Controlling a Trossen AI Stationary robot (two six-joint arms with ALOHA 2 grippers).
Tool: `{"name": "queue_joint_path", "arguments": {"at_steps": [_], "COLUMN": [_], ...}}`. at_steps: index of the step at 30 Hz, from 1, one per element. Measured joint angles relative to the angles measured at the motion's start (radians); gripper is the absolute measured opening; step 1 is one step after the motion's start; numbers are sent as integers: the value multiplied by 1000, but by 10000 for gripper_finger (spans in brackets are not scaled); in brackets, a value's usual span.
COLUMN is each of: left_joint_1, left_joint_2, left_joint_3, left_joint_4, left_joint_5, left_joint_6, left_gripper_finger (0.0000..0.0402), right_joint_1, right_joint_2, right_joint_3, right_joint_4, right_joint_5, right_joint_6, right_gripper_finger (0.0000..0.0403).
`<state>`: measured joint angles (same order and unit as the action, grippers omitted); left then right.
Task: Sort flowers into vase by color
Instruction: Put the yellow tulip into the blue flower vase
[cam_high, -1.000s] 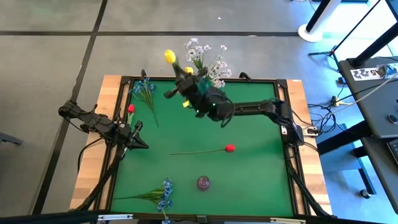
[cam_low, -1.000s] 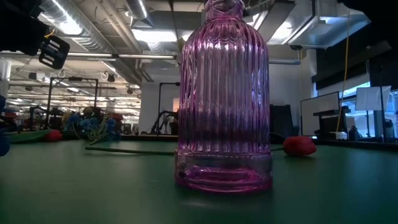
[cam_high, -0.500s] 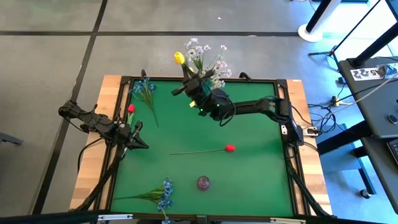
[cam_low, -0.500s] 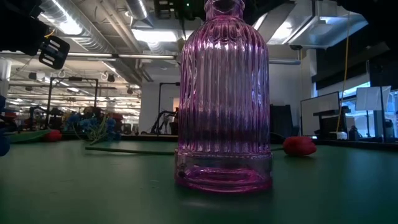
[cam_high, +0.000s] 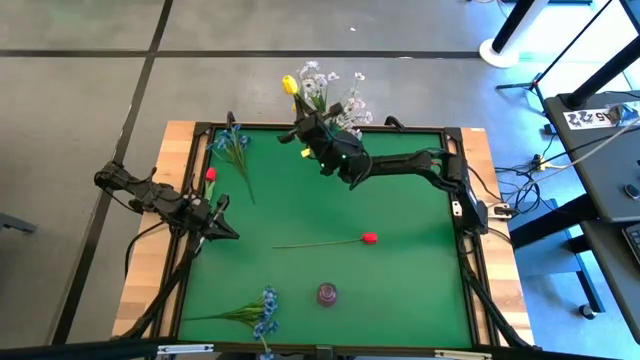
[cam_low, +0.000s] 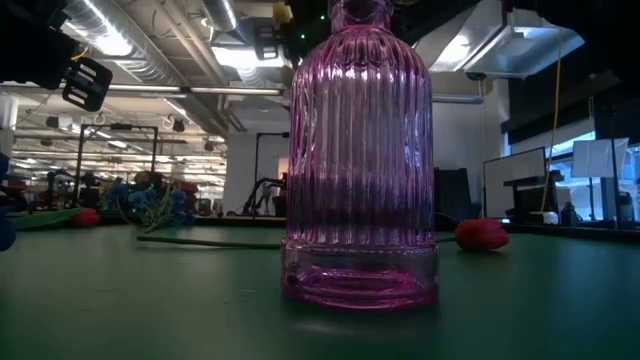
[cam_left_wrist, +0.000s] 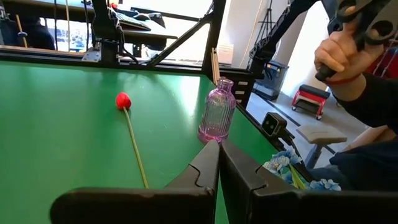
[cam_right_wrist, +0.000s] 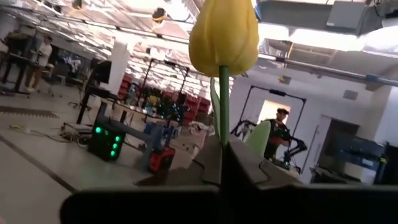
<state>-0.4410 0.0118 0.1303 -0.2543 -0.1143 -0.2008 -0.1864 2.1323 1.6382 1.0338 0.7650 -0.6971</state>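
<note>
Person's hand (cam_left_wrist: 339, 59): raised, gripping dark handle (cam_left_wrist: 368, 17), well beyond left gripper (cam_left_wrist: 219, 146).
Red stool (cam_left_wrist: 309, 98): on floor, farther off, below hand.

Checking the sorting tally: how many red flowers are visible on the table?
2. One red flower lies mid-mat with its stem pointing toward the left arm; another red bud sits at the mat's left edge near the left gripper. None seems hidden.

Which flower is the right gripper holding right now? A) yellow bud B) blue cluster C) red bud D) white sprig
A: the right gripper is shut on the stem of the yellow bud, which stands above its fingers in the right wrist view; the high view shows that bud at the table's far edge.
</note>
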Motion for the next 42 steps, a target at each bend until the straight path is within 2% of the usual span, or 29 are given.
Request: {"name": "queue_joint_path", "arguments": {"at_steps": [3, 6, 9, 13, 16, 19, 26, 31, 36, 42], "left_joint_1": [0, 0, 0, 0, 0, 0, 0, 0, 0, 0], "left_joint_2": [0, 0, 0, 0, 0, 0, 0, 0, 0, 0], "left_joint_3": [0, 0, 0, 0, 0, 0, 0, 0, 0, 0], "left_joint_4": [0, 0, 0, 0, 0, 0, 1, 0, 0, 0], "left_joint_5": [0, 0, 0, 0, 0, 0, 0, 0, 0, 0], "left_joint_6": [0, 0, 0, 0, 0, 0, 0, 0, 0, 0], "left_gripper_finger": [10, 10, 10, 10, 10, 10, 10, 10, 10, 10], "right_joint_1": [0, 4, 23, 65, 79, 72, 11, -12, -10, -11], "right_joint_2": [0, 0, 0, 0, -2, -1, 0, 0, -1, -1], "right_joint_3": [0, 0, 0, 1, -15, -55, -166, -185, -185, -210], "right_joint_4": [-20, 4, 143, 393, 477, 536, 536, 537, 537, 475], "right_joint_5": [29, 14, -8, 42, 56, 73, 25, -2, -75, 2], "right_joint_6": [11, -14, -96, -325, -407, -374, -147, -121, -111, -94], "right_gripper_finger": [9, 6, 4, 7, 9, 10, 11, 11, 12, 12]}}
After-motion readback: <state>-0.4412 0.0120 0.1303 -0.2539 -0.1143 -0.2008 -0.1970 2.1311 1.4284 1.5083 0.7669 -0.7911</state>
